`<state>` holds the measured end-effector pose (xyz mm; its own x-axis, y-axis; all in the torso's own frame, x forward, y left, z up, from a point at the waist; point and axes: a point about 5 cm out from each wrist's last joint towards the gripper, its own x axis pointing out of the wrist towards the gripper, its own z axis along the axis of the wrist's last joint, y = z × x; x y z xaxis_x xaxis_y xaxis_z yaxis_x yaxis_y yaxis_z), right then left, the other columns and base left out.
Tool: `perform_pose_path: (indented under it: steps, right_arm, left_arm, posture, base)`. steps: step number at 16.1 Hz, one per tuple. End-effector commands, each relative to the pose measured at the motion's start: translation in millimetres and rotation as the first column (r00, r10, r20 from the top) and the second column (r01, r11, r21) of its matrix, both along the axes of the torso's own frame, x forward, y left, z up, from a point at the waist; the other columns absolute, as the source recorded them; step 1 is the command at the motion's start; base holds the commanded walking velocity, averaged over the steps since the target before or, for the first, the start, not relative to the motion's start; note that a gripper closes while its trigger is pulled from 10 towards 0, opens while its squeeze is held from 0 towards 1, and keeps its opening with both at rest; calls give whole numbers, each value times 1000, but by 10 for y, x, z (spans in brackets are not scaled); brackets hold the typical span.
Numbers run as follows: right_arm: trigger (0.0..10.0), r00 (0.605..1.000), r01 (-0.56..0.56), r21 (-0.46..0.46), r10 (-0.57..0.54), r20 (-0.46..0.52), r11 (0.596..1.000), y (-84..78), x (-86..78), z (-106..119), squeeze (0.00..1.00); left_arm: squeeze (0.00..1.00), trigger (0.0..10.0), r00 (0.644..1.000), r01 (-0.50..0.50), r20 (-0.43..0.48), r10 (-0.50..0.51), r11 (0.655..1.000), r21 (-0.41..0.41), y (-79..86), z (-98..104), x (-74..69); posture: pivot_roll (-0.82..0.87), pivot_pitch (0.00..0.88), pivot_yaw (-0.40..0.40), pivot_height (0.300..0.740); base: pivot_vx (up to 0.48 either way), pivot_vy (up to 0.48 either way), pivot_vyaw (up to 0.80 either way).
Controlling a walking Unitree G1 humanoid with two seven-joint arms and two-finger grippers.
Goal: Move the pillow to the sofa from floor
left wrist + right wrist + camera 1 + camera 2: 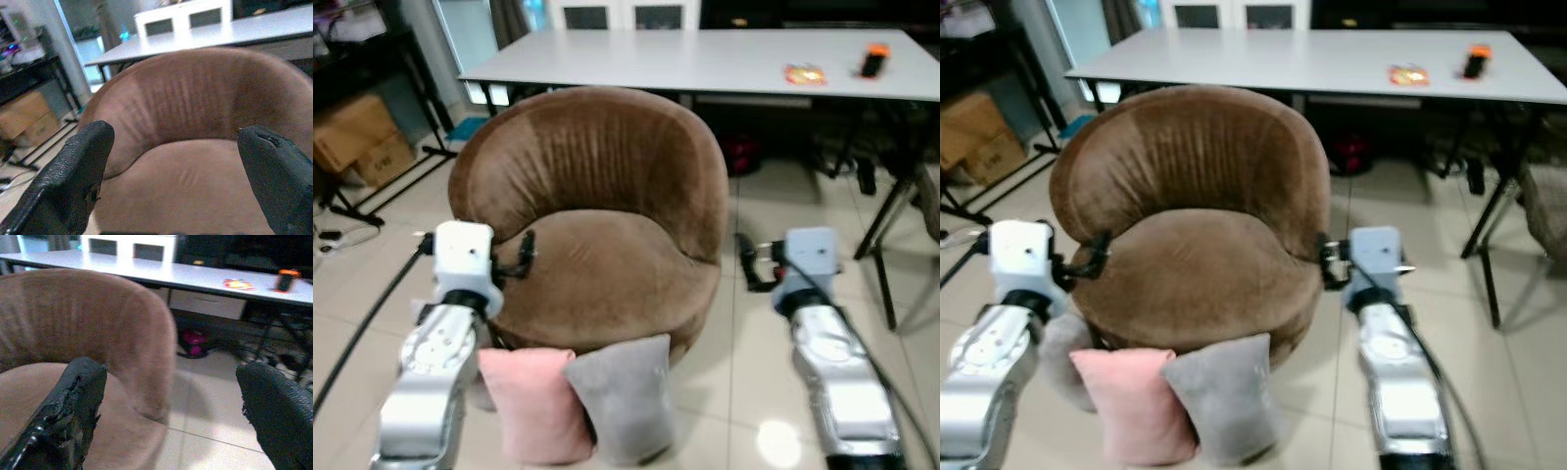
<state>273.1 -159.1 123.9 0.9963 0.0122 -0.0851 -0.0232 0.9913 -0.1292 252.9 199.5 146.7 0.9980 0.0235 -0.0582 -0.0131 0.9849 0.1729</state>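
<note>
Below left gripper (521, 257), pink pillow (530, 401) against sofa (597, 225).

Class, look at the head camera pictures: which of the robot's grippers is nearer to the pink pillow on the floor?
Left. The left gripper hangs open over the sofa seat's edge, above the pink pillow. The right gripper, also open, is off the sofa's right side, beyond the grey pillow.
</note>
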Motion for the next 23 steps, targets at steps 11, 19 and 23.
perform_pose_path:
  steps: [11,19,23]
  right_arm:
    - [10000,1000,-6,-18,7,18,1000,10,30,55,0]
    - [10000,999,-19,12,18,29,1000,27,49,80,0]
    - [10000,999,-35,27,34,37,999,37,59,84,0]
  left_arm:
    - [0,10000,1000,-1,7,1,1000,17,-9,7,-24]
    - [0,10000,1000,14,19,-15,999,42,-32,15,-23]
    - [0,10000,1000,13,24,-14,999,44,-35,14,-22]
  posture:
    - [-91,0,60,740]
    - [-92,0,60,740]
    - [-90,0,58,740]
  base:
    - [217,0,256]
    - [0,-130,0]
    - [0,-396,0]
